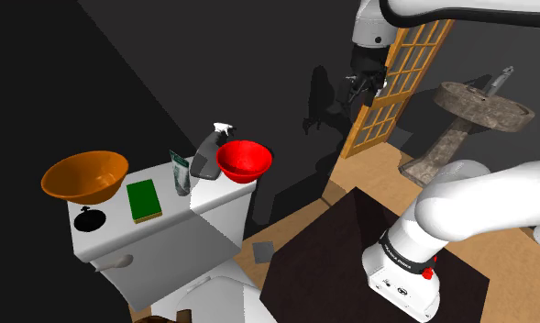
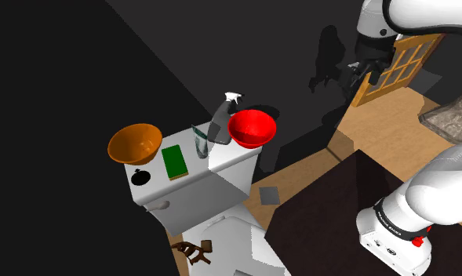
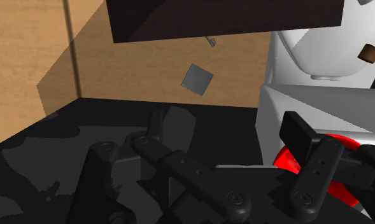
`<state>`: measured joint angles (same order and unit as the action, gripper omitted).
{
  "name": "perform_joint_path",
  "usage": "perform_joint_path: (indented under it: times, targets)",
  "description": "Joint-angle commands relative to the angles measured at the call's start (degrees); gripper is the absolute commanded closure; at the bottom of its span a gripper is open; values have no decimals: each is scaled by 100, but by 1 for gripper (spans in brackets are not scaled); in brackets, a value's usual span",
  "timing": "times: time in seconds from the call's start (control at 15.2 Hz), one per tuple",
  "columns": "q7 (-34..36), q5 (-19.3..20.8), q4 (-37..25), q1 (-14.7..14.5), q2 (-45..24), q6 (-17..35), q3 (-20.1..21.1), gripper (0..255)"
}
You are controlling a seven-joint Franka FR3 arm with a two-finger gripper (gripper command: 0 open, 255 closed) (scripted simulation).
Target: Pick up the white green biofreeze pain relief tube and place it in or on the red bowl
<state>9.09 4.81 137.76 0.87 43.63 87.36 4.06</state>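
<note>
Exterior views high beside stand (image 1: 341, 266), sharing toilet tank (image 1: 167, 243), wrist view downward

An orange bowl (image 1: 84, 176) sits at the shoulder view's left end of a white toilet tank (image 1: 167, 240). Just beside it a green sponge (image 1: 143, 200) lies flat, with a small black round thing (image 1: 89, 219) near the bowl's front. A grey spray bottle (image 1: 206, 151) stands further right. A grey square (image 1: 262, 250) lies on the wooden floor (image 1: 378, 174). A pedestal sink (image 1: 469, 115) stands near a paned wooden door (image 1: 396, 83).
</note>
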Motion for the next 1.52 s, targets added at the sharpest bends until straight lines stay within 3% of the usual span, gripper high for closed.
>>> perform_joint_path:
  times: [0.0,0.79,1.45]
  targets:
    - [0,0,0,0,0,0,0,0]
    - [1106,-524,-515,-322,-1818,1509,974,0]
    - [2098,-253,-1688,-490,-3713,2373,1680,0]
